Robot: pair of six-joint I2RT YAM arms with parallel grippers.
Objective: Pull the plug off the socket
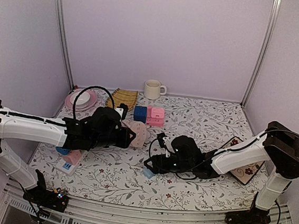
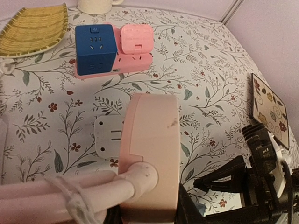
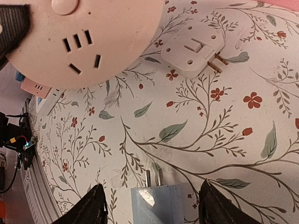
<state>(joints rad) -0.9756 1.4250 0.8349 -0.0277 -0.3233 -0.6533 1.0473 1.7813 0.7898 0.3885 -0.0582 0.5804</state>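
My left gripper [image 1: 125,137] is shut on the round pale pink socket [image 1: 138,133] and holds it on edge well above the table; in the left wrist view the socket [image 2: 150,144] fills the centre with its pink cable at lower left. The light blue plug [image 1: 148,173] lies on the table, its two metal prongs bare and free of the socket. In the right wrist view the plug [image 3: 163,205] sits between my right gripper's [image 3: 154,207] spread fingers [image 3: 88,210], which stand apart from it. The socket's slotted face [image 3: 84,37] is at upper left there.
A white adapter [image 3: 191,49] with two prongs lies beside the socket. Blue [image 1: 140,113] and pink [image 1: 156,116] cube sockets, a cup [image 1: 153,89], a yellow woven dish [image 1: 124,97] and a pink plate [image 1: 80,101] stand behind. A white power strip [image 1: 69,164] lies left, a patterned tile [image 1: 246,165] right.
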